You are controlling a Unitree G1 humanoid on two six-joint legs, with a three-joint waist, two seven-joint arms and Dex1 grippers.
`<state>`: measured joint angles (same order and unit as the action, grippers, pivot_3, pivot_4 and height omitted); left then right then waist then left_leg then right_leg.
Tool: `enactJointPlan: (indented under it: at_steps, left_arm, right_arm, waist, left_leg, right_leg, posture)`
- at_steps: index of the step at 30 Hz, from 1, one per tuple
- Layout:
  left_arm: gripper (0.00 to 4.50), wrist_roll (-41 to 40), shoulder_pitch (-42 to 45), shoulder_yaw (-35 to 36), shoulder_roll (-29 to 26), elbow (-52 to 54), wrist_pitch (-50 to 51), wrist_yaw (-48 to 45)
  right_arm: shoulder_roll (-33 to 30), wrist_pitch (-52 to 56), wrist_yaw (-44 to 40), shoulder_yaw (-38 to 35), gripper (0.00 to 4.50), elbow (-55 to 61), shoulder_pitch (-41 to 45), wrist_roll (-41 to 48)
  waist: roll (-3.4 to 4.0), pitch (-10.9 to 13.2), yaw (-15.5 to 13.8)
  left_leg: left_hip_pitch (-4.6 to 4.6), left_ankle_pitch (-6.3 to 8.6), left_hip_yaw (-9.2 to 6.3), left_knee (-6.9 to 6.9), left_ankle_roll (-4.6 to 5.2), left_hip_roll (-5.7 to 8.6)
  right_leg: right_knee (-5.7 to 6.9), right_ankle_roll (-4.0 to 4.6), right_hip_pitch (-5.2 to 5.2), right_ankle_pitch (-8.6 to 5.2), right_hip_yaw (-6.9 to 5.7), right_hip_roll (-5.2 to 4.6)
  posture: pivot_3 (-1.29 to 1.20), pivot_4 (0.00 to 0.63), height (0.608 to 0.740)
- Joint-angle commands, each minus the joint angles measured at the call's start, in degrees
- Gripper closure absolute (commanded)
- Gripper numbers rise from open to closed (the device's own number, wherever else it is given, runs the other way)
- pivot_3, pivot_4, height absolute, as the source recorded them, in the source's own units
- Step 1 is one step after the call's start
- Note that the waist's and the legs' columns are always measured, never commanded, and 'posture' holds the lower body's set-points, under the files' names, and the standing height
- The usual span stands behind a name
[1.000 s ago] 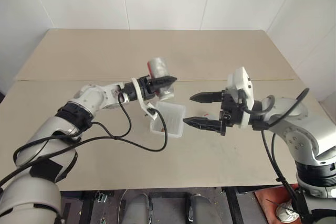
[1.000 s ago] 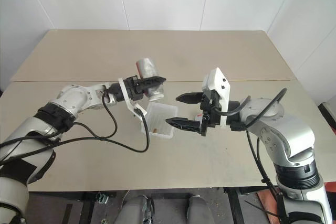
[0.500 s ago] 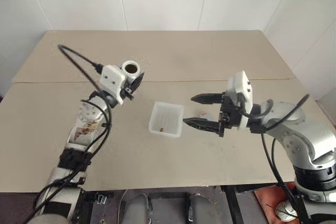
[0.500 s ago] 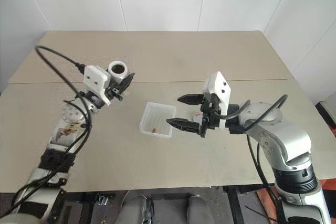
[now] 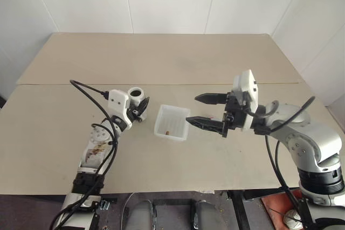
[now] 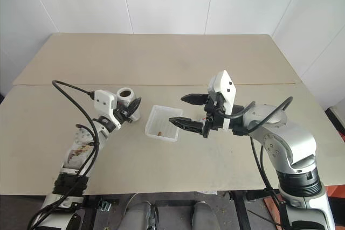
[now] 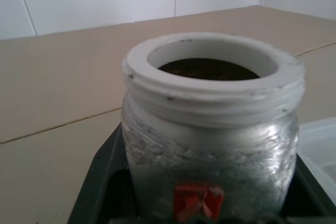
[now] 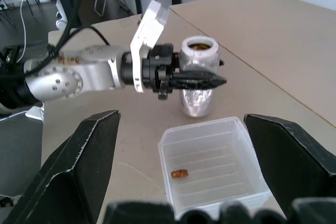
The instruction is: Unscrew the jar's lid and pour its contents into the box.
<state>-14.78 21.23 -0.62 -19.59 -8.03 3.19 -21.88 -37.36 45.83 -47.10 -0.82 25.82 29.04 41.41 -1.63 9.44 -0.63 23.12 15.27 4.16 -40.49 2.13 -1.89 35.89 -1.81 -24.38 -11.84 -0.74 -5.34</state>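
Left pincer is clamped on the jar, its two black fingers closed against the silvery body just below the white threaded neck. That jar stands upright with its mouth uncapped and open to the ceiling; in the left wrist view its red mark shows low on the side, between the dark finger pads, and something dark can be seen down inside the neck. From the right wrist view the jar's base looks to be at or just above the tan surface, though contact cannot be confirmed. It sits toward the surface's left half, nearer the front edge than the back, and just beside the box, which lies near the middle of the surface. This box is a shallow translucent white tray with a ribbed bottom, and one small brownish bit rests on its floor. Right pincer hangs level above the surface on the box's right side, pointing left toward it, with its two black fingers spread wide apart and nothing between them; the lower fingertip reaches over the box's right rim.
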Motion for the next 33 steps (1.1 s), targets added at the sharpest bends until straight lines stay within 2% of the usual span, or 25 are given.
enactJointPlan:
  at_steps: [1, 6, 7, 12, 16, 21, 24, 26, 29, 33]
  left_arm:
    - [1.77, 2.09, -1.05, 0.61, 0.66, -0.33, -2.94, -0.03]
    - [0.23, 1.99, -3.18, 2.05, 0.31, 1.86, -1.95, -0.36]
    - [0.07, 1.86, -3.82, 2.35, -0.03, 2.78, -1.60, -0.57]
    - [0.07, 0.70, -8.78, 3.90, -3.28, 10.68, 1.92, -2.92]
    - [0.07, -2.02, -15.74, 6.47, -10.16, 21.45, 4.86, -8.75]
    - [0.07, -16.94, -27.69, 20.77, -22.79, 34.88, 12.71, -22.05]
    - [0.07, -26.95, -30.67, 29.36, -27.23, 37.17, 17.25, -27.97]
    - [0.07, -30.79, -31.15, 32.69, -29.39, 37.31, 19.54, -30.58]
    - [0.07, -32.22, -30.59, 33.72, -30.70, 36.30, 20.75, -32.48]
    - [0.07, -30.51, -29.33, 31.46, -30.70, 35.97, 20.58, -33.11]
  right_arm:
    - [-0.79, 0.16, 0.44, -1.84, 0.00, 1.87, 1.15, 1.31]
    - [-1.07, 0.11, 0.46, -1.57, 0.00, 1.53, 0.96, 1.10]
    - [-1.07, 0.05, 0.48, -1.47, 0.00, 1.54, 0.79, 0.98]
    - [-1.92, -0.78, -0.22, -1.20, 0.00, 1.67, -0.99, -0.02]
    - [-3.70, -2.35, -1.58, -1.90, 0.00, 0.59, -3.35, -1.28]
    - [-6.93, -10.33, -5.51, -3.46, 0.00, -4.30, -8.45, -6.86]
    - [-8.89, -12.81, -7.80, -5.14, 0.00, -6.86, -9.80, -7.94]
    - [-9.90, -13.79, -8.88, -5.99, 0.00, -7.74, -10.27, -8.35]
    - [-10.80, -14.66, -9.45, -6.96, 0.00, -8.32, -11.01, -8.78]
    - [-10.89, -13.12, -8.02, -8.54, 0.00, -5.35, -12.81, -7.48]
  waist:
    - [0.00, 0.00, 0.00]
    - [0.00, 0.00, 0.01]
    - [0.00, 0.00, 0.01]
    - [0.00, 0.00, 0.11]
    - [0.01, 0.00, 0.15]
    - [0.02, 0.00, 0.49]
    - [0.08, 0.01, 0.16]
    - [0.09, 0.01, 0.07]
    - [0.10, 0.01, 0.07]
    - [0.10, 0.01, 0.09]
  left_leg:
    - [0.00, 0.00, 0.00, 0.00, 0.00, 0.00]
    - [0.00, 0.00, -0.04, 0.00, 0.00, -0.02]
    - [-0.01, 0.01, -0.05, 0.00, 0.01, -0.02]
    - [0.00, 0.01, -0.09, 0.01, 0.01, -0.04]
    - [-0.02, 0.02, -0.10, 0.05, 0.01, -0.07]
    - [-0.06, 0.02, -0.07, 0.13, 0.00, -0.17]
    - [-0.17, 0.02, -0.03, 0.14, 0.00, -0.13]
    - [-0.24, 0.02, -0.01, 0.13, -0.01, -0.13]
    - [-0.30, 0.01, 0.04, 0.13, -0.01, -0.07]
    - [-0.30, 0.01, 0.13, 0.18, -0.02, -0.09]
  right_leg:
    - [0.00, 0.00, 0.00, 0.00, 0.00, 0.00]
    - [0.01, 0.00, 0.00, 0.00, 0.00, -0.01]
    - [0.01, 0.00, 0.00, 0.00, 0.00, -0.01]
    - [0.00, 0.01, -0.02, 0.00, 0.01, -0.02]
    - [-0.02, 0.02, -0.03, -0.01, 0.02, -0.04]
    - [-0.02, 0.06, -0.06, -0.04, 0.04, -0.06]
    - [-0.01, 0.07, 0.00, -0.06, 0.04, -0.12]
    - [-0.01, 0.07, 0.05, -0.08, 0.06, -0.10]
    - [-0.02, 0.10, 0.10, -0.12, 0.06, -0.04]
    - [-0.03, 0.12, 0.08, -0.13, 0.10, 0.03]
  posture:
    - [0.00, 0.150, 0.740]
    - [0.00, 0.150, 0.740]
    - [0.00, 0.150, 0.740]
    - [0.00, 0.150, 0.740]
    - [0.00, 0.150, 0.740]
    - [0.00, 0.150, 0.740]
    - [0.00, 0.150, 0.740]
    - [0.00, 0.150, 0.740]
    - [0.00, 0.150, 0.740]
    - [0.00, 0.150, 0.740]
